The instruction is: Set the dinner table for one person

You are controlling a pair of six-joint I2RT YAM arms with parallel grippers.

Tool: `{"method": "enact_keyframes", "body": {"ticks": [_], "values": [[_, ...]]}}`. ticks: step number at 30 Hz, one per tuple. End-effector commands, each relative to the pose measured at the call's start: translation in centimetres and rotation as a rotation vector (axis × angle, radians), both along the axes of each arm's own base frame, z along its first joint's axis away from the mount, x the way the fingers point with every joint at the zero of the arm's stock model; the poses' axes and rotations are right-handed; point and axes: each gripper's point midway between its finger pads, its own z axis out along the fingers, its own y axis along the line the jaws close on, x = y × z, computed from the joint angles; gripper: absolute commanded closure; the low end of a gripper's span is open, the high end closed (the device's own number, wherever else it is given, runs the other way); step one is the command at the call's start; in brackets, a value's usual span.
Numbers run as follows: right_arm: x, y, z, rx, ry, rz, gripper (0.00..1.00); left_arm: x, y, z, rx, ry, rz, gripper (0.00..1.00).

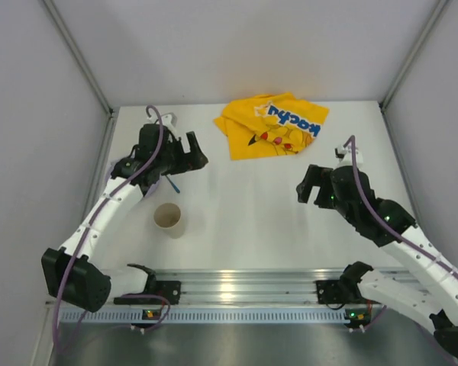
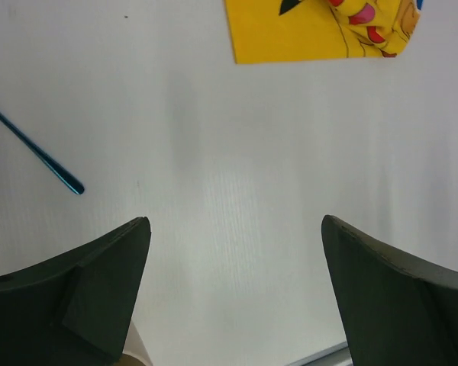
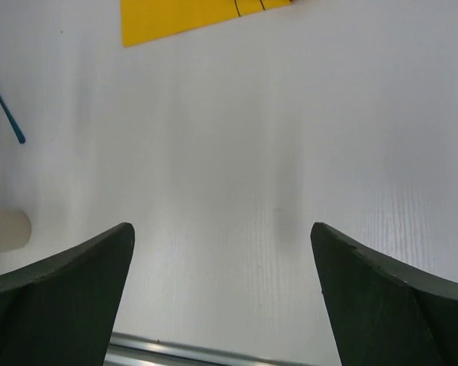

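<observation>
The dinner table point(image 1: 252, 206) is the wide matte white top that fills the floor of the walled cell. Its silver rail point(image 1: 244, 286) runs along the near edge, where both arm bases are bolted.

A crumpled yellow cloth point(image 1: 273, 126) with a cartoon print and blue lettering lies on the table at the far side, about midway across. A beige cup point(image 1: 169, 219) stands upright on the near left part, well apart from the cloth. Just beyond the cup lies a thin blue rod point(image 1: 173, 185) (whether it is a utensil handle or a straw cannot be told), its far end hidden under the left arm.

The left gripper point(image 2: 235, 229) hangs above the far left of the table, its fingers spread wide with only bare white surface between them. The rod's tip is off to its left and the cloth's corner lies ahead.

The right gripper point(image 3: 223, 232) hovers over the right side, jaws likewise parted and holding nothing, facing the bare middle of the table.
</observation>
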Motion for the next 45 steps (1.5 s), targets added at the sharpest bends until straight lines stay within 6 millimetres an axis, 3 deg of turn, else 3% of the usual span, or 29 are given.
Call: {"method": "enact_keyframes", "body": {"ticks": [1,5,9,10,14,15,17,18,20,21,23,24,25,27,28,30,35,39,41,45], "values": [[-1.7,0.1,0.2,0.072,0.028,0.022,0.0,0.3,-1.3,2.4,0.01,-0.009,0.02,0.01],[-3.2,-0.5,-0.1,0.086,0.046,0.041,0.0,1.9,-5.0,1.3,-0.069,0.026,-0.036,0.01],[-4.4,-1.0,-0.6,0.075,0.067,0.061,0.0,4.4,-5.8,-0.7,-0.097,0.04,0.023,0.01],[-4.6,-1.2,-0.3,0.073,0.062,0.057,0.0,5.2,-6.0,-2.5,-0.079,0.082,0.038,0.01],[-5.0,-3.1,1.1,0.03,0.037,0.005,0.0,8.4,-6.7,-5.1,-0.044,0.107,0.062,0.07],[-5.4,-3.8,1.0,0.002,0.052,-0.01,0.0,9.2,-6.7,-7.1,-0.021,0.139,0.072,0.09],[-5.5,-5.1,2.3,-0.025,0.025,-0.047,0.0,10.9,-7.5,-7.4,-0.025,0.134,0.066,0.1],[-5.7,-5.7,2.6,-0.043,0.026,-0.061,0.0,11.6,-8.1,-9.5,-0.021,0.169,0.056,0.11],[-5.9,-6.6,2.6,-0.074,0.021,-0.09,0.0,13.2,-9.1,-9.9,-0.043,0.172,0.056,0.13],[-5.9,-6.8,2.6,-0.081,0.023,-0.096,0.0,13.7,-9.5,-11.9,-0.043,0.204,0.054,0.14],[-5.8,-7.1,2.4,-0.092,0.03,-0.116,0.0,15.1,-10.9,-11.8,-0.086,0.189,0.028,0.15],[-5.7,-7.1,2.5,-0.091,0.031,-0.12,0.0,15.5,-11.2,-13.5,-0.082,0.216,0.025,0.16],[-5.5,-7.0,2.3,-0.098,0.044,-0.128,0.0,16.3,-11.6,-13.0,-0.092,0.206,0.024,0.17],[-5.1,-6.9,2.3,-0.108,0.052,-0.14,0.0,16.9,-12.0,-14.9,-0.086,0.235,0.022,0.19],[-4.8,-6.8,2.1,-0.126,0.064,-0.145,0.0,17.5,-12.4,-14.6,-0.098,0.225,0.017,0.2],[-4.3,-6.6,2.1,-0.143,0.07,-0.149,0.0,17.7,-13.1,-16.2,-0.107,0.257,-0.001,0.21],[-2.7,-5.7,2.1,-0.187,0.094,-0.145,0.0,18.1,-15.1,-17.5,-0.15,0.293,-0.05,0.26],[-1.8,-5.1,1.9,-0.21,0.109,-0.143,0.0,18.0,-15.8,-18.8,-0.175,0.319,-0.063,0.51],[-1.4,-4.9,1.7,-0.225,0.114,-0.142,0.0,18.1,-15.9,-18.5,-0.181,0.315,-0.067,0.59],[0.4,-5.0,2.4,-0.246,0.075,-0.169,0.0,18.3,-15.3,-17.2,-0.184,0.308,-0.078,0.92]]}}
